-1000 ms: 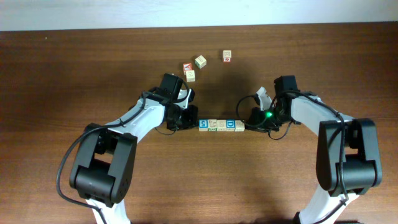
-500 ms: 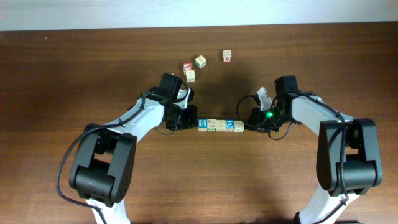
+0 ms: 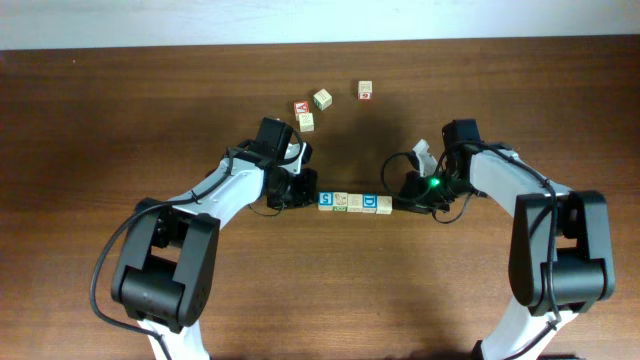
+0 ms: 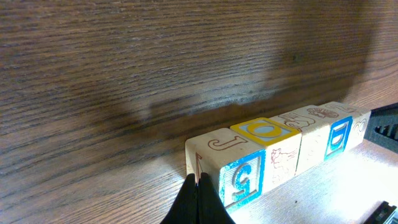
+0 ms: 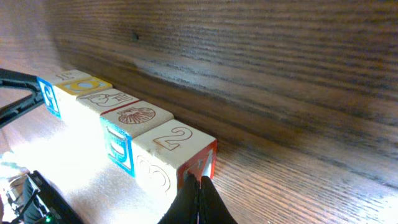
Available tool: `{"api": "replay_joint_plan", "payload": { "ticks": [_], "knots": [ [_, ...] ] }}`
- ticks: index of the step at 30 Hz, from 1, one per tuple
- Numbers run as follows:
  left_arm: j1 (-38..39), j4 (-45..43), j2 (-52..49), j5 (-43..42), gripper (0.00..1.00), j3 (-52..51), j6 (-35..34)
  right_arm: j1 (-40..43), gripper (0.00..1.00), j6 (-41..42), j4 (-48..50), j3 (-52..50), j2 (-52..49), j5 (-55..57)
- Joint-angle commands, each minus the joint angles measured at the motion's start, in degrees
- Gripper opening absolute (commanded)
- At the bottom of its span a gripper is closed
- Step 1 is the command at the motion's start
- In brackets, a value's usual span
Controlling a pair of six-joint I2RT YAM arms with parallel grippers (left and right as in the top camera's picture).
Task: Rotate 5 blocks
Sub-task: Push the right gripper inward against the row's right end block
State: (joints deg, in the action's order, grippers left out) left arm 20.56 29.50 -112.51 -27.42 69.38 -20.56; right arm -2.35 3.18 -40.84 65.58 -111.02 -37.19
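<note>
Five blocks stand touching in one straight row at the table's middle. My left gripper is shut, its tip against the row's left end. That end block has a blue letter on top and a J on its back side, and the closed fingertips touch its end face. Beside it is a block with a yellow O on its back side. My right gripper is shut too, its tip pressed on the red end face of the block marked 2. Neither gripper holds anything.
Several loose alphabet cubes lie farther back: a red-printed one, a pale one, a tilted one and one to the right. Both arms reach in from the near side. The dark wooden table ends at a pale strip along the back.
</note>
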Motion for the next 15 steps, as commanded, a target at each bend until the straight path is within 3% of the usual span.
{"api": "replay_joint_plan", "payload": {
  "ticks": [1, 15],
  "knots": [
    [-0.2, -0.1, -0.3, -0.6, 0.0, 0.8, 0.9, 0.1, 0.04, 0.1, -1.4, 2.7, 0.2, -2.1],
    [-0.2, -0.1, -0.3, -0.7, 0.0, 0.8, 0.9, -1.9, 0.04, 0.3, -3.3, 4.3, 0.7, 2.6]
  ]
}}
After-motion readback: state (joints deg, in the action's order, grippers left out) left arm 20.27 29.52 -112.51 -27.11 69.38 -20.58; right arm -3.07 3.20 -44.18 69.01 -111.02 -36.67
